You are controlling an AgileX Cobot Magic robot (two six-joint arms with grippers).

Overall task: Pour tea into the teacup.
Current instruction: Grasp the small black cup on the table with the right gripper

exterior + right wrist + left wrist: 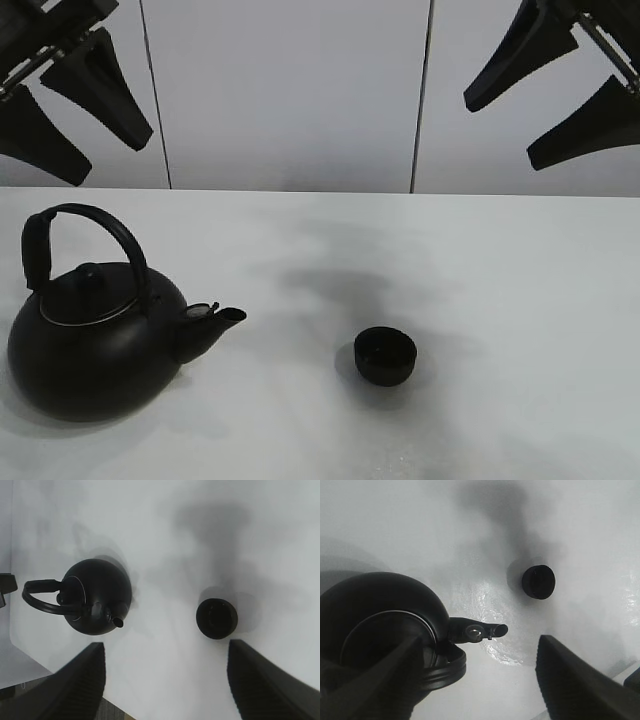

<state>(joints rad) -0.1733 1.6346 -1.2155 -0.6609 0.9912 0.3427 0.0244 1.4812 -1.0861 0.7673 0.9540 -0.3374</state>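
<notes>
The teacup [385,355] sits on the white table [520,270], a little right of the middle and towards the front edge, upright with its mouth open to the ceiling. It shows again in the left wrist view [538,581] and the right wrist view [216,618], standing alone on bare tabletop. Well apart from it, off to the left, stands the kettle [95,350], round and black. Its arched handle is raised over the lid, and its short spout points towards the cup. Nothing touches either of them. The left gripper [108,158] hangs high at the left, above the kettle, with its jaws spread wide and nothing between them. From its own camera, the gripper [479,640] has one finger [375,680] crossing in front of the kettle [385,600] and the other off to the side over bare table. The right gripper [505,130] hangs high at the right, jaws likewise wide apart and empty. Its wrist view looks down between the gripper's [166,647] two dark fingers at both the kettle [97,597] and the cup. Soft grey shadows lie on the table behind the cup.
</notes>
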